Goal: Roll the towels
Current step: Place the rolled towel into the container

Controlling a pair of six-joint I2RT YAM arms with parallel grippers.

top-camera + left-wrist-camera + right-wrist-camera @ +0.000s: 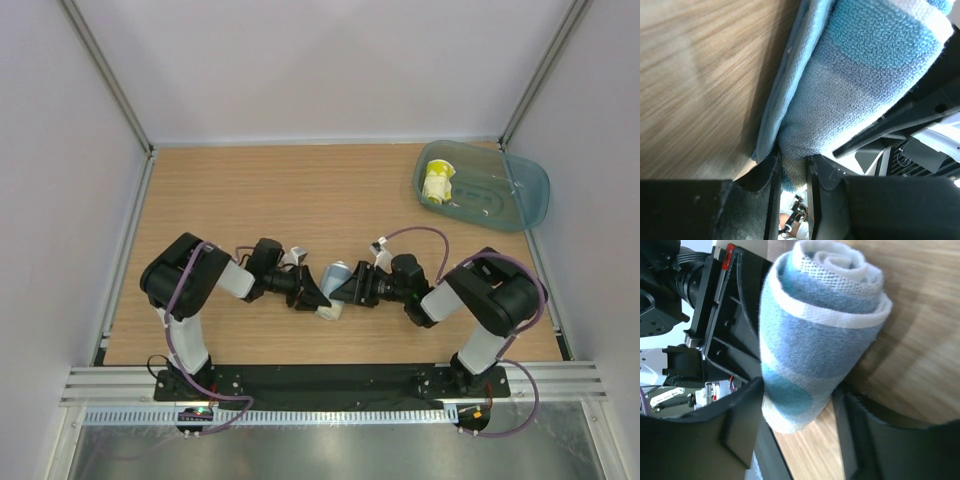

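The light blue towel (335, 276) is rolled into a thick cylinder at the table's middle, between my two grippers. My left gripper (317, 299) is shut on one end of the blue towel (865, 75); a fold of cloth is pinched between its fingers (771, 185). My right gripper (797, 405) straddles the blue towel (815, 340), its jaws open. One finger (742, 415) touches the roll, and the other stands just off it. The yellow towel (438, 182) lies rolled in the teal tray.
The translucent teal tray (520, 200) sits at the table's back right corner. Metal frame posts stand at both back corners, and white walls enclose the table. The left gripper's black body (725, 315) fills the right wrist view's left side.
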